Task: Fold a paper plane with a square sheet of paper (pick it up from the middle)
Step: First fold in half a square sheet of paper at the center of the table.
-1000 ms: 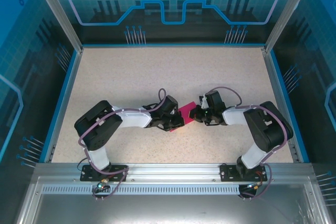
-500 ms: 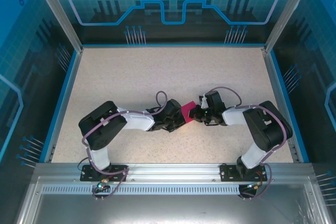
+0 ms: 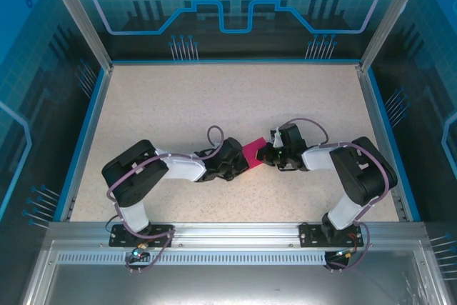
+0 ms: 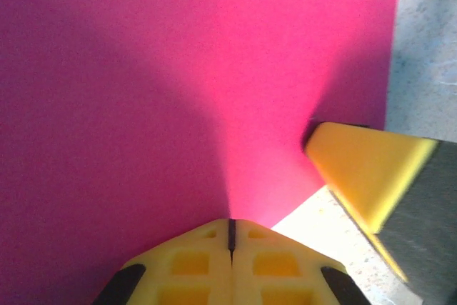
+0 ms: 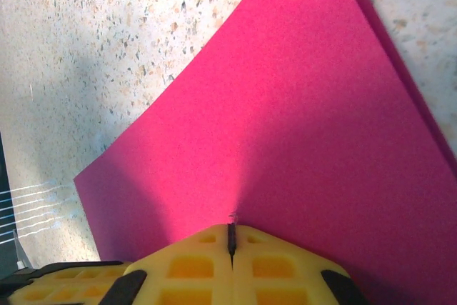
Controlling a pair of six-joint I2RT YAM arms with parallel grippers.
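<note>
The square sheet of paper (image 3: 254, 150) is magenta-pink and lies flat on the speckled table between the two grippers. My left gripper (image 3: 243, 161) is shut, with its tips resting on the sheet's left part (image 4: 178, 91). My right gripper (image 3: 266, 154) is shut too, its closed tips on the sheet (image 5: 285, 126) from the right side. In the left wrist view my shut fingertips (image 4: 214, 237) touch the paper, and a yellow finger of the right gripper (image 4: 364, 176) presses the sheet's near corner. In the right wrist view a second layer shows along the sheet's right edge (image 5: 400, 76).
The speckled table (image 3: 214, 98) stretches open behind and beside the paper. Blue-edged walls (image 3: 86, 133) and aluminium posts (image 3: 389, 16) frame it. The arm bases sit on a metal rail (image 3: 235, 233) at the near edge.
My left arm has shifted, and its shut gripper has slid a little to the left and toward the near edge against the paper. The right gripper has stayed where it was.
</note>
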